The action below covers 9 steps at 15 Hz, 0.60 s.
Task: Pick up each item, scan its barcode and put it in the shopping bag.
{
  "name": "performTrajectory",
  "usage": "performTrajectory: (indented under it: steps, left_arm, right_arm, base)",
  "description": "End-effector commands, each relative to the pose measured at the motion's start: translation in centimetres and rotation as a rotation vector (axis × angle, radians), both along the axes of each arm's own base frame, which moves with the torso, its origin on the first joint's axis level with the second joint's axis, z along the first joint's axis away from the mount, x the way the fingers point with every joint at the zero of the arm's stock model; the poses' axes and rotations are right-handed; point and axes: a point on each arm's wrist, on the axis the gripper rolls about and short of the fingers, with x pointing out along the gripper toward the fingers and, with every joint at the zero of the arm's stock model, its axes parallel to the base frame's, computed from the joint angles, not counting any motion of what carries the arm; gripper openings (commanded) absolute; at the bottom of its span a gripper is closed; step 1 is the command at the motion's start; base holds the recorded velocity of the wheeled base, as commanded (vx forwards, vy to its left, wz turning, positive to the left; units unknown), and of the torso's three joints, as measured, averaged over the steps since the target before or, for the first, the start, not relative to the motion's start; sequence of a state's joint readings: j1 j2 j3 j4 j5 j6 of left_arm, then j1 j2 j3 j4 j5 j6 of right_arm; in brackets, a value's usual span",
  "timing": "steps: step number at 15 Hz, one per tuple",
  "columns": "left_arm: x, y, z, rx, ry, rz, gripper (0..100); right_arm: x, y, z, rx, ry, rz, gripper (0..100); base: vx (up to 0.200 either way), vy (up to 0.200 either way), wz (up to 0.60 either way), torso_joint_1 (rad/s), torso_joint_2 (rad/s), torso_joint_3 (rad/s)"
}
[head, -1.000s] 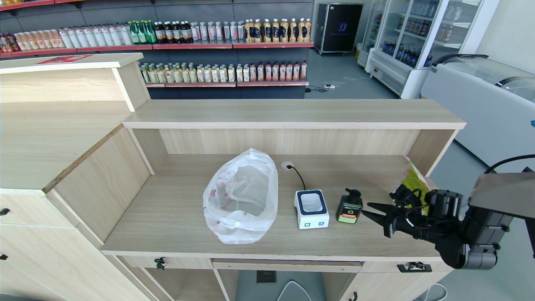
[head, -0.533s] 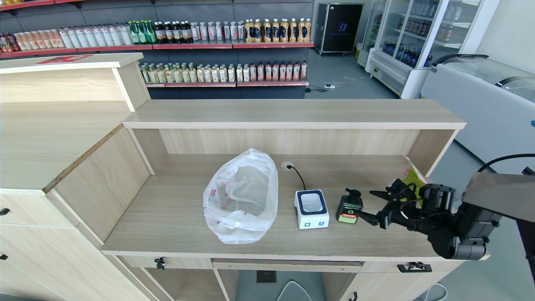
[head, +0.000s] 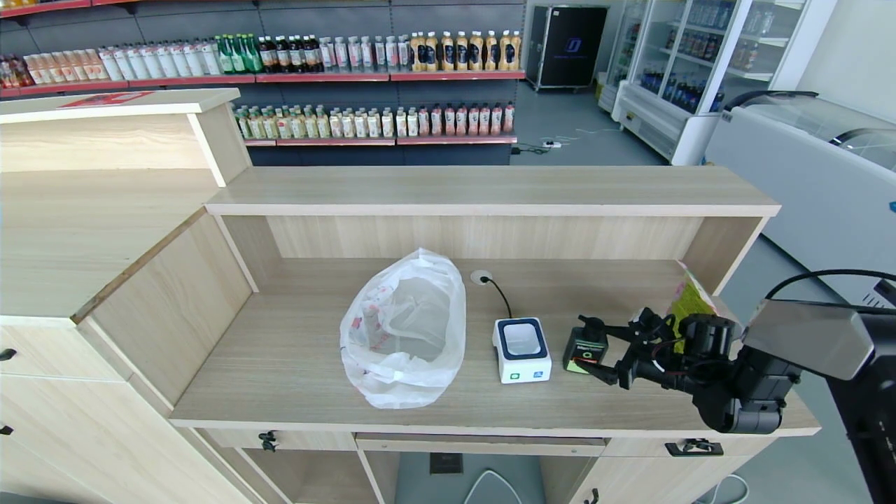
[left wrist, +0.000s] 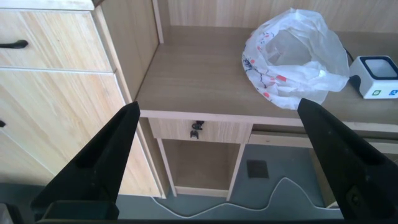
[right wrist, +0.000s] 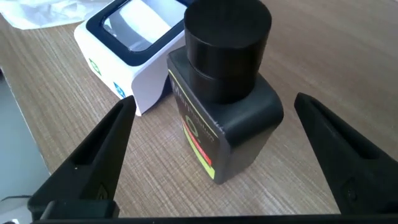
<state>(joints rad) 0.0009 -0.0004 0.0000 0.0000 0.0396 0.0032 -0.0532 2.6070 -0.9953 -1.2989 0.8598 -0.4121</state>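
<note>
A shop checkout seen from above: a pale wooden worktop [head: 280,350] walled in by a raised counter at the back and sides. Left of centre, a white plastic shopping bag [head: 406,329] sits with its mouth gaping towards the viewer, apparently propped open so that items can be dropped straight in. Just to its right is a small white barcode scanner [head: 521,348], window facing up, with its cable [head: 498,292] running to a hole in the worktop behind it. Placed there, it lies between the goods and the bag. Just right of the scanner stands a small dark bottle [head: 585,346], upright, with a round black cap and a green and red label. A green packet [head: 689,301] leans in the far right corner, waiting its turn. The right gripper [head: 602,350] reaches in low from the right, level with the bottle, and its fingers [right wrist: 87,168] are spread wide apart. In the right wrist view the bottle stands squarely between them, with a clear gap on either side, so nothing is gripped yet. The fingertips seem to have drawn level with the bottle's body, a fair position for closing on it below the cap. The left gripper [left wrist: 219,104] hangs off the near left corner of the worktop, with its fingers also wide open and empty. It looks across at the bag, well apart from the bottle.
</note>
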Motion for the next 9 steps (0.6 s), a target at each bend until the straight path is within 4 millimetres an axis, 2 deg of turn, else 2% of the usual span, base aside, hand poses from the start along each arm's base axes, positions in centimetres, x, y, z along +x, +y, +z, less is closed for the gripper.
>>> performTrajectory:
  steps: [1,8,9]
  left_arm:
    - [0.0,0.0,0.0,0.0,0.0,0.001,100]
    - [0.0,0.0,0.0,0.0,0.0,0.001,100]
    - [0.0,0.0,0.0,0.0,0.0,0.001,100]
  right_arm:
    - [0.0,0.5,-1.2,0.001,0.023,0.013,100]
    - [0.5,1.8,-2.0,0.011,0.016,0.074,100]
    - [0.5,1.9,-2.0,0.011,0.016,0.075,0]
  base:
    - [0.0,0.0,0.0,0.0,0.0,0.0]
    - [0.0,0.0,0.0,0.0,0.0,0.0]
    - [0.0,0.0,0.0,0.0,0.0,0.0]
